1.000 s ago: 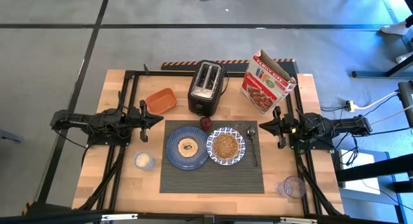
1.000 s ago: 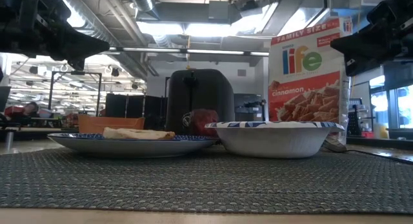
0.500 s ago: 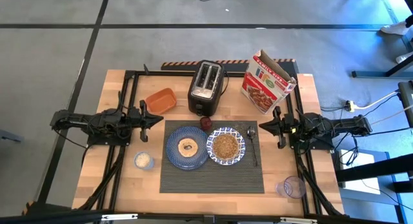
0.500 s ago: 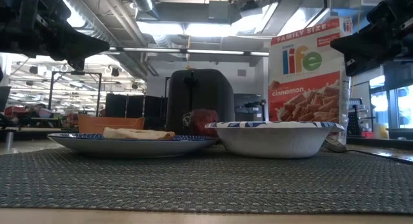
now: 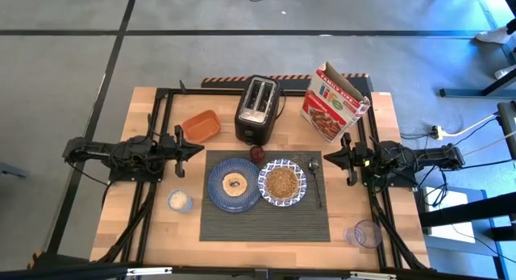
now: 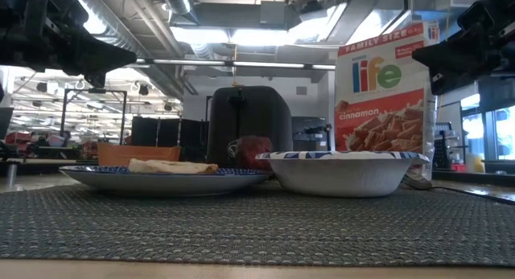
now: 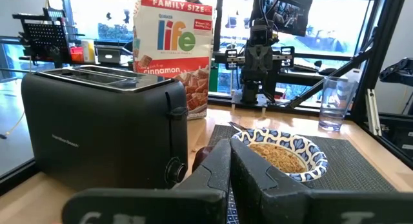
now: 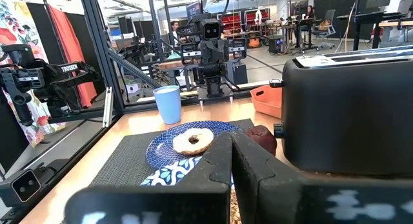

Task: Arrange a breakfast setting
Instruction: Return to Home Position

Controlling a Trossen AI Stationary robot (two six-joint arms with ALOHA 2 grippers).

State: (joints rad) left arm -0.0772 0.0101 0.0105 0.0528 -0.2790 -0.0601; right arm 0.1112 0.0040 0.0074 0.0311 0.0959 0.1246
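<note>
From above, we find the left gripper point(image 5: 197, 148) parked just off the left edge of the placemat point(image 5: 242, 225) and the right gripper point(image 5: 328, 158) just off its right edge. Their tips face each other, and the whole setting lies between the two sets of jaws. The blue plate point(image 5: 216, 191) carries the bagel point(image 5: 235, 183) on the side nearer the left jaws. The patterned bowl point(image 5: 299, 174) sits just beside it, and the spoon point(image 5: 316, 185) lies closest to the right jaws. The red apple point(image 5: 257, 155) stands at the mat's far edge between plate and bowl, before the black toaster point(image 5: 258, 110).

At table height, both arms hang in the upper corners, well above the plate and bowl. The cereal box point(image 6: 382, 102) rises behind the bowl.

On the left wrist, we see the jaws pressed closed, tip to tip. The cereal-filled bowl is straight ahead of them, and the apple is near the tips beside the toaster.

On the right wrist, the jaws are closed too. The bagel on its plate is just ahead, with the apple beyond the tips by the toaster.
</note>
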